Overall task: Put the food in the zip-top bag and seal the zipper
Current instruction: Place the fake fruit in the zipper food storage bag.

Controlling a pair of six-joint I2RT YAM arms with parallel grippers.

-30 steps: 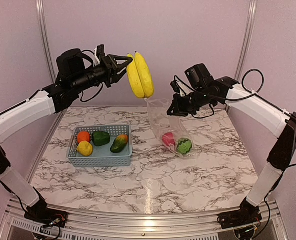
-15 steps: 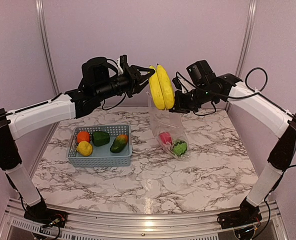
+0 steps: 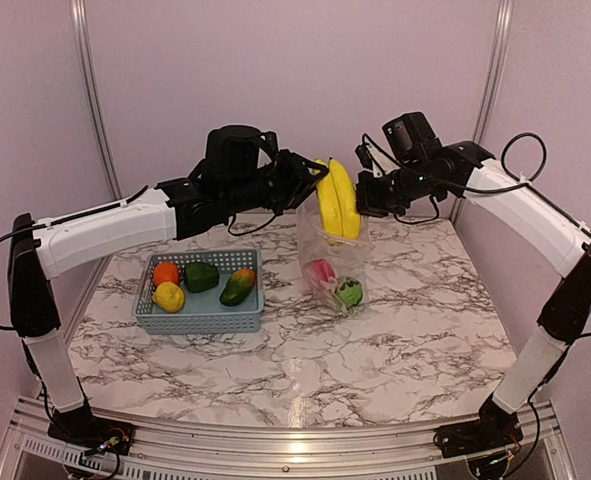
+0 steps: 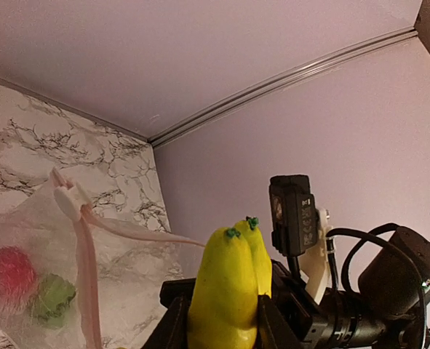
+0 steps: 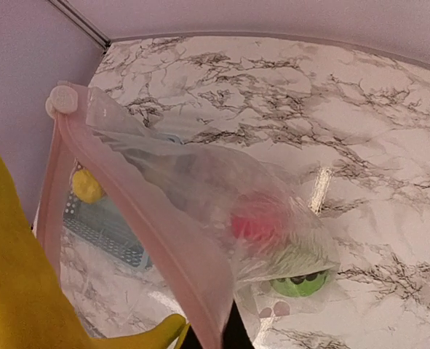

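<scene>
The left gripper (image 3: 313, 187) is clamped on the yellow banana bunch (image 3: 337, 198), a finger (image 4: 172, 329) pressed against each flank. It holds the fruit upright, stem ends up, high over the back of the marble table (image 3: 395, 350). The right gripper (image 3: 363, 202) is closed on the mouth edge of the zip-top bag (image 3: 327, 248), which hangs from it with its lower end down at the tabletop. The pinkish zipper (image 5: 148, 218) gapes into a narrow loop. The bananas sit just beside one of its edges, tight between the two wrists. The pictures do not show whether their lower tips have crossed the rim. Low in the bag lie the red apple (image 3: 320, 270) and the green melon (image 3: 349, 292), touching each other. The grey-blue basket (image 3: 201, 319) stands apart to the left, a strip of marble showing between it and the bag. It holds the orange (image 3: 166, 272), lemon (image 3: 169, 296), green pepper (image 3: 201, 276) and mango (image 3: 238, 286), all below its rim.
</scene>
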